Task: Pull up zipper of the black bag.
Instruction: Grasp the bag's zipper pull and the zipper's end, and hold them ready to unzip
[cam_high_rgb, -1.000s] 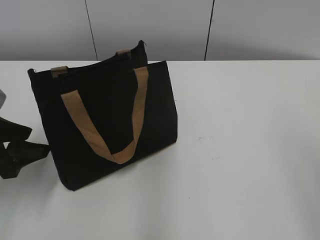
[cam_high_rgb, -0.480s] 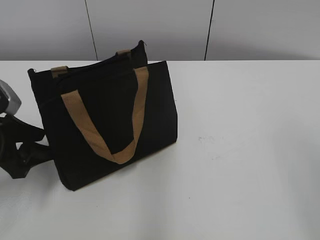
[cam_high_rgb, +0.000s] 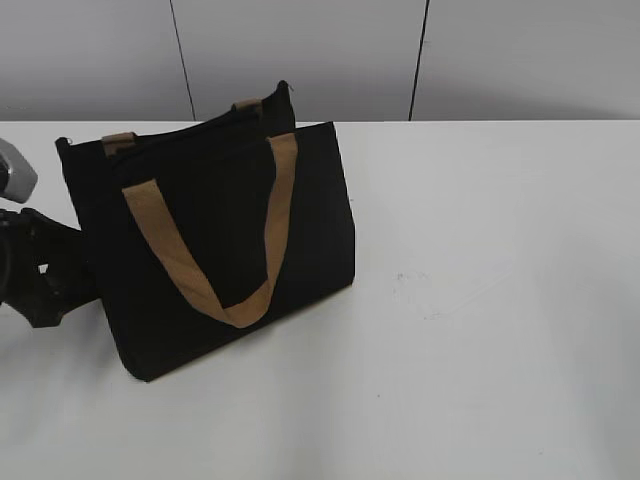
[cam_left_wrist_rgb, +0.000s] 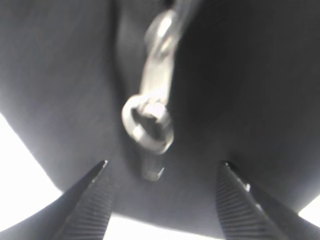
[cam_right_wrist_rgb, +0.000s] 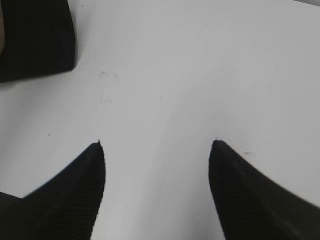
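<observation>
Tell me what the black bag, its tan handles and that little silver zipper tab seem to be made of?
The boxy black bag looks like matte woven fabric: no shine, soft creases. The flat tan loop handle looks like webbing, a dull strap. The small silvery zipper pull is probably metal, judging by its bright glints, though the close view is blurred.

The table is white and flat. It fills most of the exterior view and goes from side to side. A few tiny dark specks sit on it near the middle. The same specks show in the right wrist view, up near the top left. Behind the table stands a pale grey wall. Two thin dark lines run down the wall and split it into panels.
</observation>
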